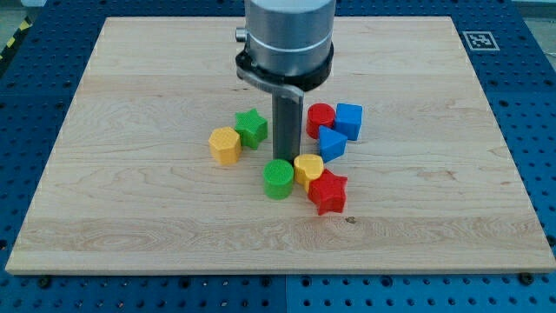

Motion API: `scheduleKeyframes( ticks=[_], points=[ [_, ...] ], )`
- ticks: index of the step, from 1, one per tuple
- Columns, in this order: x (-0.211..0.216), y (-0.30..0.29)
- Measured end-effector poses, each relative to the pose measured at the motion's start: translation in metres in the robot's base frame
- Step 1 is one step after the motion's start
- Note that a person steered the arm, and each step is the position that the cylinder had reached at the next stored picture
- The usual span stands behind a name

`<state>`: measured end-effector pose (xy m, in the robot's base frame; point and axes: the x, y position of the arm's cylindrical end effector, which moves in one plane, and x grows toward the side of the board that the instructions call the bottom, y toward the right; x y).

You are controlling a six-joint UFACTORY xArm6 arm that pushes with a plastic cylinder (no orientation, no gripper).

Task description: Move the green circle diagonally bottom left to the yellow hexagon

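Observation:
The green circle (278,178) lies near the board's middle, just below my tip (286,160), which looks to touch its upper edge. The yellow hexagon (225,145) lies up and to the left of the green circle, a short gap away. The rod comes down from the arm's grey body at the view's top and hides part of the board behind it.
A green star (252,127) sits right of the yellow hexagon. A yellow heart (308,167) touches the green circle's right side, with a red star (327,191) below it. A red cylinder (321,118), blue cube (349,120) and blue triangle (331,143) cluster at right. The wooden board (130,217) ends at blue table.

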<state>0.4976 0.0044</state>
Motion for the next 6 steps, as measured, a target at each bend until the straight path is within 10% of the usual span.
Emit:
scheduleKeyframes(
  ticks=[6],
  points=[
    [0.031,0.001]
  ],
)
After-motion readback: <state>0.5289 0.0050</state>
